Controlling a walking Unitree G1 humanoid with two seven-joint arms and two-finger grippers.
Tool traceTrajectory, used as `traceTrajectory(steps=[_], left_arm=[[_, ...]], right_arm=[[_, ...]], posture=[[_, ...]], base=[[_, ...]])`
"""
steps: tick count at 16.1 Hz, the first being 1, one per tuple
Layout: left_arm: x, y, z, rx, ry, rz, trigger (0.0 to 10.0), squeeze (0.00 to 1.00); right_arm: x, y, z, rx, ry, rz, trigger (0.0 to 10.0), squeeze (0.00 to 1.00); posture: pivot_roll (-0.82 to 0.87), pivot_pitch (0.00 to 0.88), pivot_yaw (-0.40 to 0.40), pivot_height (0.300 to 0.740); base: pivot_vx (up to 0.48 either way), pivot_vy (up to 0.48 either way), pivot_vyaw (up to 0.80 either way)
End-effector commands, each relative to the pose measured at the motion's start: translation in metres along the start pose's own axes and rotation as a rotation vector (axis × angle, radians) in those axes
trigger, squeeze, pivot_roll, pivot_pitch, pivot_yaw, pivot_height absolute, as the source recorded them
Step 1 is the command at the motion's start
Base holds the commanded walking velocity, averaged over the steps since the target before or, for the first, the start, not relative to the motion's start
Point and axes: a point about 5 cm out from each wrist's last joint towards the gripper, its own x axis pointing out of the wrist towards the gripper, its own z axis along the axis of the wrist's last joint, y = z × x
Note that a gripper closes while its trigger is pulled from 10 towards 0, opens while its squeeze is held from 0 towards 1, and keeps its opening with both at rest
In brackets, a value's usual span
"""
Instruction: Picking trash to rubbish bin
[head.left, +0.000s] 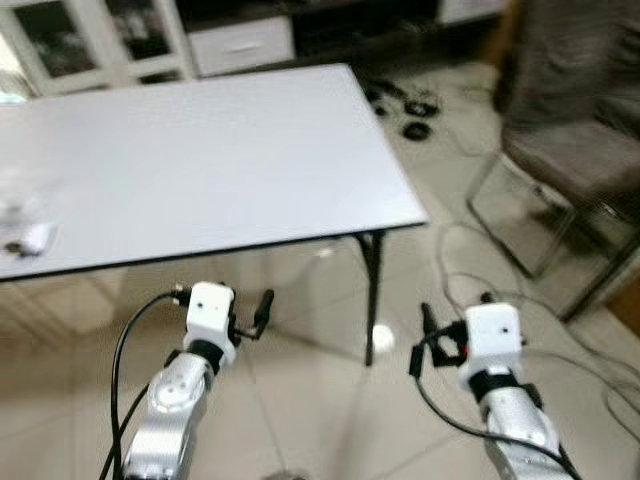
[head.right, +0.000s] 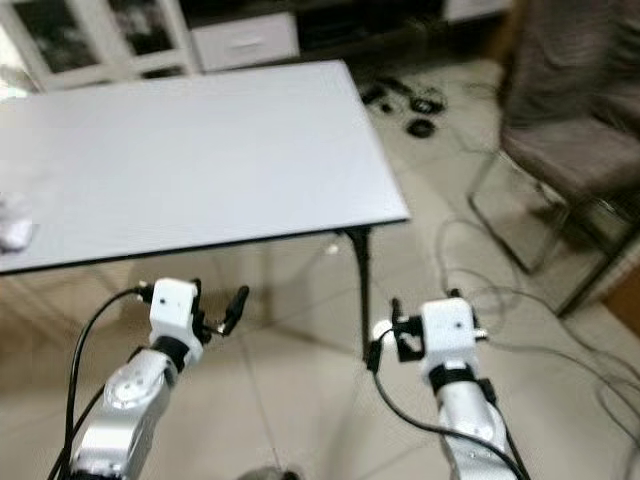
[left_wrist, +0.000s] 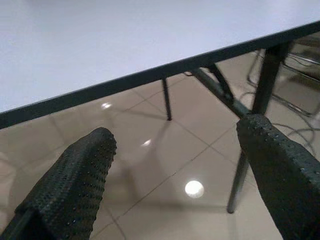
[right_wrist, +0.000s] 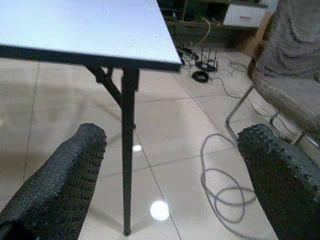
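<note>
A white table (head.left: 200, 160) with black folding legs stands on a glossy tiled floor (head.left: 300, 400). A grey chair (head.left: 570, 130) sits to its right, with loose cables (right_wrist: 220, 185) trailing nearby. White cabinets (head.left: 90, 35) stand behind.

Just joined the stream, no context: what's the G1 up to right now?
Nothing is grasped yet. The robot faces a white folding table, with the left gripper and right gripper both open and held out at about the height of the table top. What looks like crumpled trash sits at the table's left edge, too blurred to identify. A grey chair and loose cables lie to the right.
</note>
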Motion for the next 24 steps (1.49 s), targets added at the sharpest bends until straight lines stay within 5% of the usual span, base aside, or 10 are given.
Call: traceTrajectory(steps=[1,24], left_arm=[[-0.0029,0.0043,-0.0061,0.0,0.031,0.021,10.0,0.0],[-0.0048,0.0046,-0.0123,-0.022,0.072,0.029,10.0,0.0]], right_arm=[[-0.0009,0.0042,0.0007,0.012,-0.003,0.014,10.0,0.0],[-0.0045,0.0047,-0.0023,0.043,0.01,0.006,10.0,0.0]], posture=[[-0.08,0.076,0.06,0.74],[-0.08,0.096,0.063,0.74]], base=[[0.0,0.0,0.8],[0.0,0.0,0.77]])
